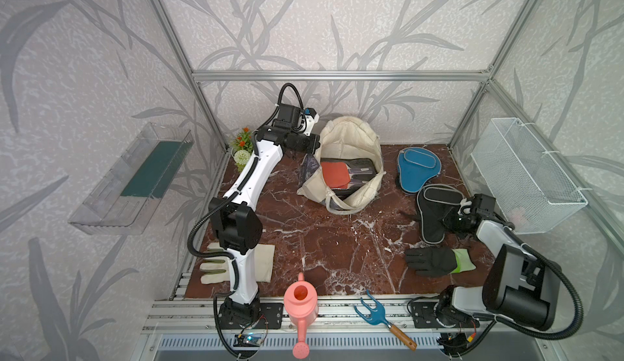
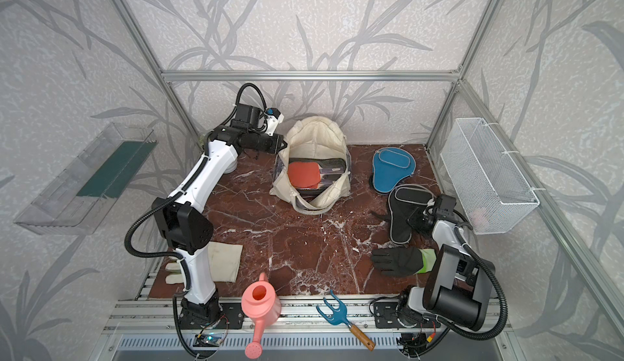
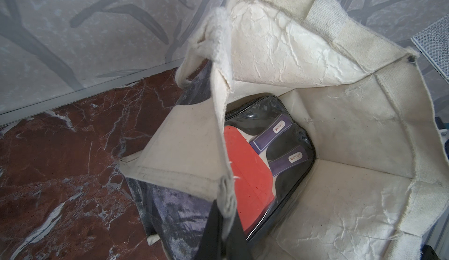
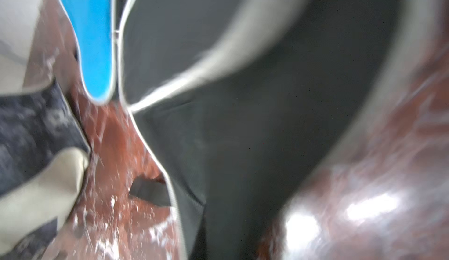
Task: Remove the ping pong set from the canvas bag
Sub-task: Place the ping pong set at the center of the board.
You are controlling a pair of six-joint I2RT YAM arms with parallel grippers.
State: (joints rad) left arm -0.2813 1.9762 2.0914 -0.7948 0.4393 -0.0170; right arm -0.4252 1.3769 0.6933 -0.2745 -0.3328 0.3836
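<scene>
The canvas bag (image 1: 351, 140) (image 2: 314, 133) stands open at the back middle of the table. Inside it (image 3: 340, 137) lies a clear zip pouch of the ping pong set (image 1: 341, 175) (image 3: 247, 168), showing a red paddle and purple handles. My left gripper (image 1: 316, 144) (image 3: 226, 218) is shut on the bag's rim by its cream handle and holds that side up. A blue padded case (image 1: 417, 170) (image 4: 94, 40) and a black padded case (image 1: 432, 214) (image 4: 243, 137) lie on the table to the right. My right gripper (image 1: 451, 220) is shut low over the black case; that wrist view is blurred.
A black glove with a green cuff (image 1: 435, 261) lies in front of the black case. At the front are a cream glove (image 1: 236, 264), a pink watering can (image 1: 300, 305) and a blue hand rake (image 1: 374, 312). A wire basket (image 1: 526, 180) hangs on the right wall.
</scene>
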